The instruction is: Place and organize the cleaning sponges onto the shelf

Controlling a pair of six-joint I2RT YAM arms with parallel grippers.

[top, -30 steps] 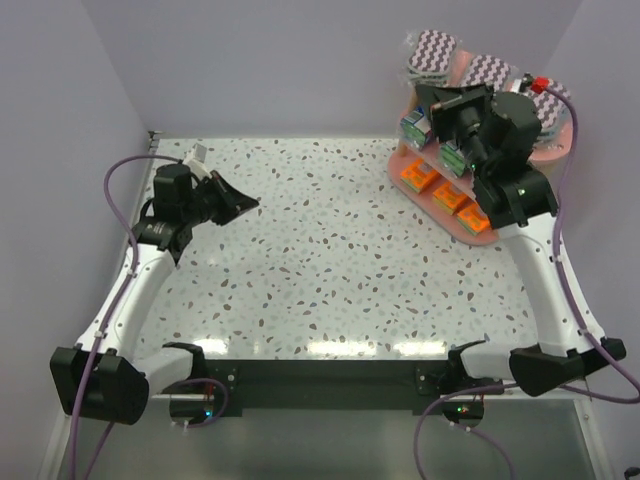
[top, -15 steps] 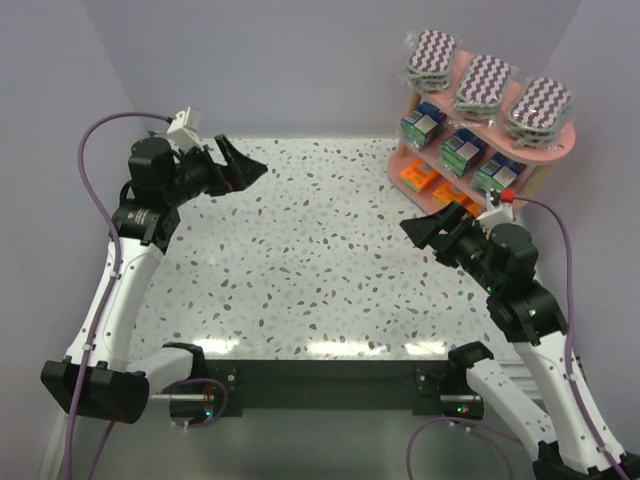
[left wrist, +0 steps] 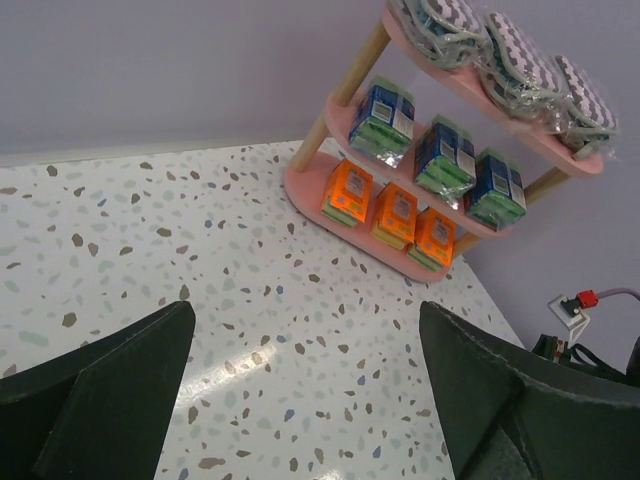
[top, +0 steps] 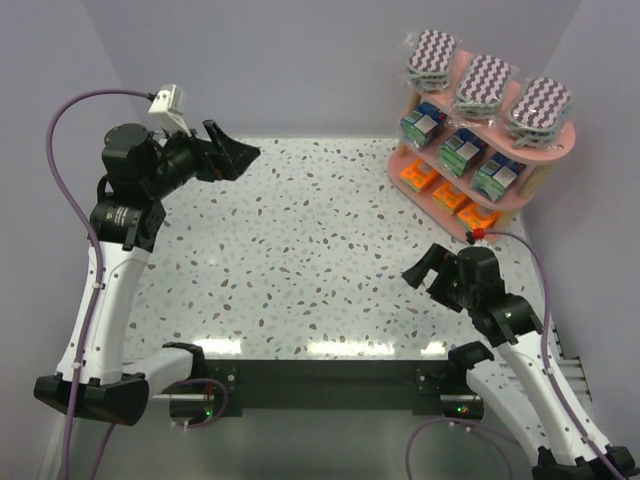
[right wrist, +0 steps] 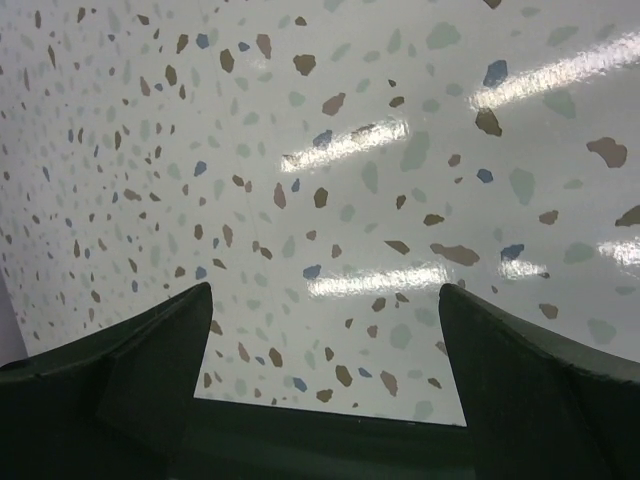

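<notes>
Glossy white table (top: 330,250), flecked brown, grey and blue, streaked with glare near the front edge. Plain lilac walls (top: 300,60) behind and at both sides. On the table at the far right corner: pink shelf (top: 400,165), three tiers on pale posts. Top tier loaded with three zigzag packs (top: 482,82), middle with three green-blue packs (top: 460,152), bottom with three orange packs (top: 446,197), each row side by side.

Left gripper (top: 238,148) raised high at the far left, aimed across at the shelf, fingers (left wrist: 110,390) spread wide, holding nothing. Right gripper (top: 424,268) low at the near right, well apart from the shelf, tilted down at bare table, fingers (right wrist: 150,360) likewise spread wide and holding nothing.

Pack labels too small to read. Posts mostly hidden behind the packs from above. Top tier clipped by the frame edge in the left wrist view. Right arm's elbow cut off at the lower right corner.

A second ago: right gripper up against the shelf, pressed shut, masking part of the upper tiers; now drawn back and opened, all nine packs in plain sight. Left gripper lifted higher, opened from shut.
</notes>
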